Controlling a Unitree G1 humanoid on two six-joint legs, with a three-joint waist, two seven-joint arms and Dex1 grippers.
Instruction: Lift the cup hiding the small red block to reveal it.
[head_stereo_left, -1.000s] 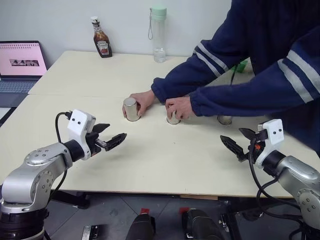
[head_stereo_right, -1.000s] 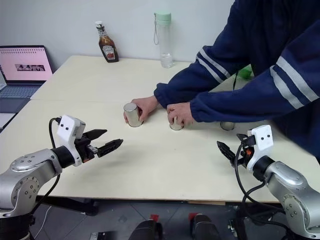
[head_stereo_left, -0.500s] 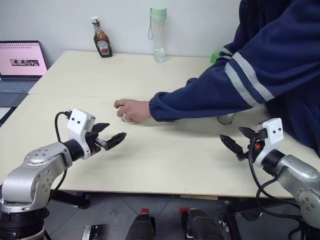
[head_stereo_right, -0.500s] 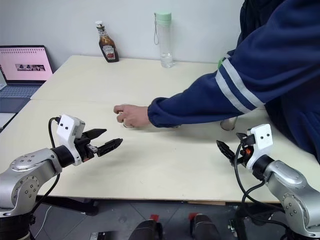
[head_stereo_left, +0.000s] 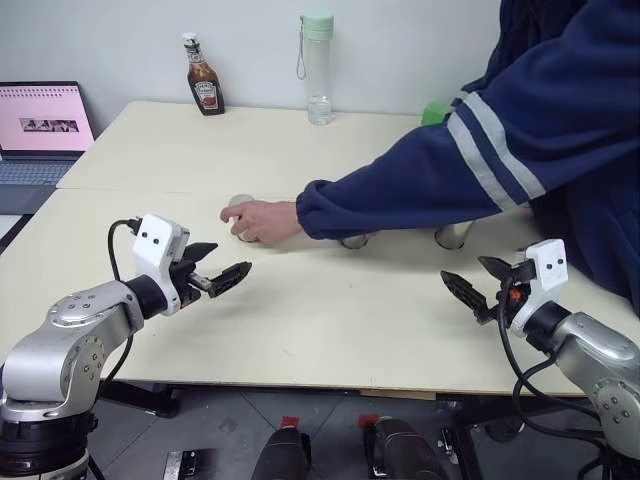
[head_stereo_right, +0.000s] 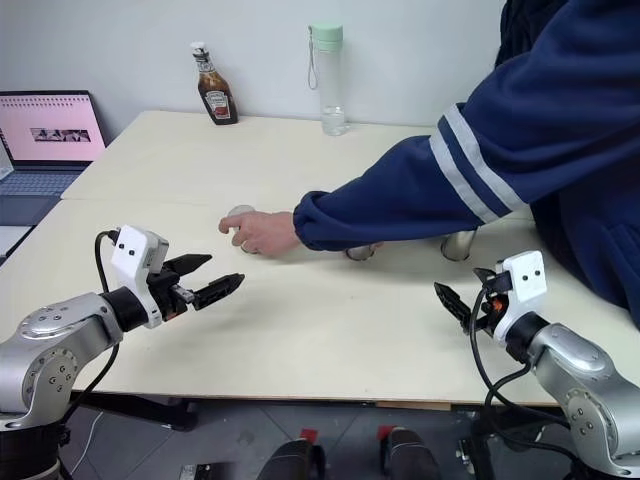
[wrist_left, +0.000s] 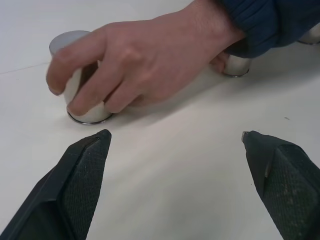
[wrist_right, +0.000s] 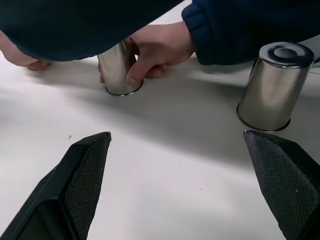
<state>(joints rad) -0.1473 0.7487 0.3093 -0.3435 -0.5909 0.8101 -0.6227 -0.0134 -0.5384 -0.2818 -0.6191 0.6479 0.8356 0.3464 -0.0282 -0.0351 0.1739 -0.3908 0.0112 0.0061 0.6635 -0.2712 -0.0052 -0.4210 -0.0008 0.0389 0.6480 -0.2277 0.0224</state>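
Note:
Three steel cups stand upside down in a row on the table. A person's hand covers the left cup. Their other hand holds the middle cup, partly under the blue sleeve. The right cup stands free. The small red block is hidden. My left gripper hovers open in front of the left cup, well short of it. My right gripper hovers open in front of the right cup. Both are empty.
The person's blue-sleeved arm reaches across the table from the right, over the cups. A ketchup bottle and a tall clear bottle stand at the far edge. A laptop sits far left.
The person's hands have shifted: one arm now stretches across the row and the left and middle cups have swapped places. Both of my grippers stayed still and open.

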